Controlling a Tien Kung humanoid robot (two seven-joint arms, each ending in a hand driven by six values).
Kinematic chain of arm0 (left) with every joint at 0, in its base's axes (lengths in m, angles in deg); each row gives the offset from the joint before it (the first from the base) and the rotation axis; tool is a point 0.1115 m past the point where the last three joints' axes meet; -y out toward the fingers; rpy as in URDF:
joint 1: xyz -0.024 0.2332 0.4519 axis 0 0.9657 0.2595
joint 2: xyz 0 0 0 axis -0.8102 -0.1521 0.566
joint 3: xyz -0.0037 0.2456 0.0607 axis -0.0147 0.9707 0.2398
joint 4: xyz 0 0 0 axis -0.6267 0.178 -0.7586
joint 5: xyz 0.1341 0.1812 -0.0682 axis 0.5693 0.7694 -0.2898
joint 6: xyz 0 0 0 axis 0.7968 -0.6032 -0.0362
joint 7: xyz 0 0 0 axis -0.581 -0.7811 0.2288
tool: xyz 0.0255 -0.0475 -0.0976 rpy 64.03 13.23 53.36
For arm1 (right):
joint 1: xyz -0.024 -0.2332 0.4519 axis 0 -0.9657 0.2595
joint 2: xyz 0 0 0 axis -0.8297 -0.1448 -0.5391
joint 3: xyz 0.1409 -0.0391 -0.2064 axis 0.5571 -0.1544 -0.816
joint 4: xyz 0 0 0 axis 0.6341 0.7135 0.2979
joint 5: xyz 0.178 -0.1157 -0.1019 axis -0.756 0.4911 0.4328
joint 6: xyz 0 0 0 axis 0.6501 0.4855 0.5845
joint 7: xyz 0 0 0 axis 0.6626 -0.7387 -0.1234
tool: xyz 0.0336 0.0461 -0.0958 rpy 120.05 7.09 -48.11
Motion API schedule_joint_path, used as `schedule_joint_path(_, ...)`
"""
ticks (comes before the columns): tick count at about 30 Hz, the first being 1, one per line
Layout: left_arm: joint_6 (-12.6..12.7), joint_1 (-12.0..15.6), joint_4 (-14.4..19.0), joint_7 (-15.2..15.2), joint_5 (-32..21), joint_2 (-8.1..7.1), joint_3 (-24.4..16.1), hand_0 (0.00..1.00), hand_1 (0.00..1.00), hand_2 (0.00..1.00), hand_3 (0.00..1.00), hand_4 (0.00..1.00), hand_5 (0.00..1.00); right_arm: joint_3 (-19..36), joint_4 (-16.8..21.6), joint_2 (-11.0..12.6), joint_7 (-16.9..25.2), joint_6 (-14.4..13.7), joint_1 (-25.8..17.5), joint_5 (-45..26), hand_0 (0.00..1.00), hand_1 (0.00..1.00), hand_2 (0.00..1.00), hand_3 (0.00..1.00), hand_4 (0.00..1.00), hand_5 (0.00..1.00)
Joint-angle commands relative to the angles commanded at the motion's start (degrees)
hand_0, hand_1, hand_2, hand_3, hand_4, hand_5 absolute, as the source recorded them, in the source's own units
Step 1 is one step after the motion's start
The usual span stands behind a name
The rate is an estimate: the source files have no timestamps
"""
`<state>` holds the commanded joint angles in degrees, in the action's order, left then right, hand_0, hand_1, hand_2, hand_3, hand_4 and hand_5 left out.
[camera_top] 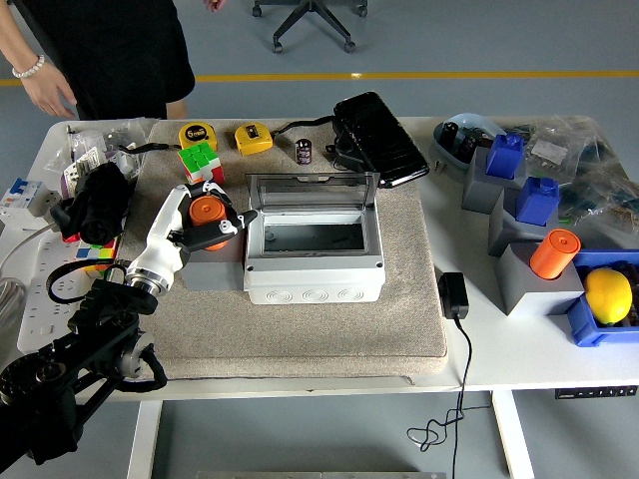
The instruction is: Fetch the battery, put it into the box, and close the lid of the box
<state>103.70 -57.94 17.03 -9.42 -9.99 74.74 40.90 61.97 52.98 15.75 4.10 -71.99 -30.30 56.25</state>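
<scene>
Battery (207, 211): orange cylinder, upright, above a grey block (210, 265); we see the left robot hand (204, 217) wrapped round it, fingers (226, 227) closed on its sides. Just right of the robot hand stands the white box (314, 261), its clear lid (312, 191) tipped up. Beyond the robot hand lies a colour cube (199, 159). We note a person (105, 50) at the far left of the surface (519, 344). Right arm unseen.
</scene>
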Motion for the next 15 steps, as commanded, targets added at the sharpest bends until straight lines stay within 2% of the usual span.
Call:
schedule_joint_path(1,0.0,-0.2,-0.1,-0.1,-0.1,0.14,0.1,0.152,0.182,0.178,0.168,0.661,0.002,0.0,0.0,0.0,0.0,0.0,0.0,0.0,0.730,0.697,0.693,0.708,0.998,0.582)
schedule_joint_path(2,-0.1,-0.4,-0.2,-0.1,-0.1,0.24,0.1,0.112,0.107,0.103,0.169,0.508,0.002,0.0,0.0,0.0,0.1,0.0,0.0,0.0,0.730,0.697,0.692,0.708,0.998,0.582)
schedule_joint_path(9,-0.7,-0.7,0.4,-0.4,-0.6,0.60,-0.4,0.103,0.082,0.092,0.147,0.531,0.002,0.1,0.0,0.0,0.3,-0.2,0.0,-0.1,0.729,0.696,0.691,0.707,0.998,0.582)
schedule_joint_path(13,-1.1,-0.6,2.1,-1.7,1.7,0.64,-1.8,0.103,0.082,0.092,0.147,0.531,0.002,0.1,0.0,-0.1,0.3,-0.2,0.0,-0.1,0.729,0.696,0.691,0.707,0.998,0.582)
schedule_joint_path(14,-1.2,-0.6,2.6,-1.9,2.4,0.61,-2.2,0.109,0.081,0.096,0.143,0.618,0.002,0.1,0.0,-0.1,0.4,-0.2,0.0,-0.1,0.728,0.697,0.691,0.707,0.998,0.582)
schedule_joint_path(15,-1.3,-0.5,2.9,-2.0,2.8,0.60,-2.4,0.109,0.081,0.096,0.143,0.618,0.002,0.1,0.0,-0.1,0.4,-0.2,0.0,-0.1,0.728,0.697,0.691,0.707,0.998,0.582)
